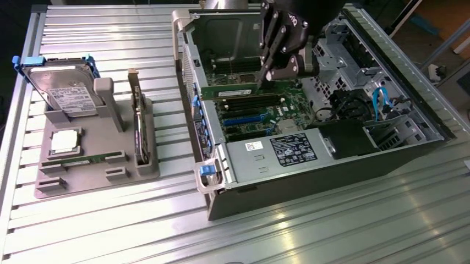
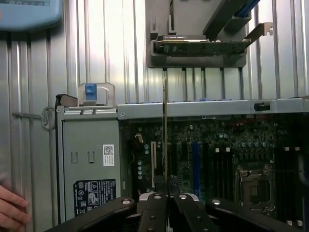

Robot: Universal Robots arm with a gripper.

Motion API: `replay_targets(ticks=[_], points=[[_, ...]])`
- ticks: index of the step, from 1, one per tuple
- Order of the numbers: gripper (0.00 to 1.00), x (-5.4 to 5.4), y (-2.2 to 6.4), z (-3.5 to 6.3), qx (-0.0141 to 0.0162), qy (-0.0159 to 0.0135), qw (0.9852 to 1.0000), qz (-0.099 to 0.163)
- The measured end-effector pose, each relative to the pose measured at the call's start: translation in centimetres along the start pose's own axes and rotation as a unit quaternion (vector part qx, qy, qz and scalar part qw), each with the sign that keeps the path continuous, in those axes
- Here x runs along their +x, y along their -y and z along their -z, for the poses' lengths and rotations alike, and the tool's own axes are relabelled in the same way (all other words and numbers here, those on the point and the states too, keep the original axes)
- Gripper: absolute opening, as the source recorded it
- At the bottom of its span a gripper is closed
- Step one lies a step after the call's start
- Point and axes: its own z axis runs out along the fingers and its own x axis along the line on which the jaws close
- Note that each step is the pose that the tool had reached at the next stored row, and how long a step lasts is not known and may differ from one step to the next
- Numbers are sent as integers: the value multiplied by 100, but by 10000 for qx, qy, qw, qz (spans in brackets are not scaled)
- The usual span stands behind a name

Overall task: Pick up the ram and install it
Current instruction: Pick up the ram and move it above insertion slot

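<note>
A: Arm pose?
B: Arm reaches down from above into the open computer case (image 1: 309, 179). The gripper (image 1: 262, 82) points almost straight down, fingertips high over the motherboard (image 1: 290, 104).

A: Jaw state?
B: Narrow, pinched on the ram (image 1: 229, 91). In the wrist view the two fingers (image 2: 153, 203) meet on the stick's thin edge.

A: Ram relative to the tool?
B: Clamped off-centre. The longer part runs out from the fingertips toward the case wall on the exterior view's left. Seen edge-on from the wrist (image 2: 165, 125), it is a thin line running straight out from the gripper (image 2: 167, 192).

A: Ram relative to the board?
B: Held in the air, well above the black memory slots (image 1: 250, 103).
</note>
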Motion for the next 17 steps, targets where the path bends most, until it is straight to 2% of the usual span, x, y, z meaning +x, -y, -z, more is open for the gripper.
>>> replay_targets(ticks=[17], points=[[12, -13, 344, 20, -10, -1, 10000, 0]])
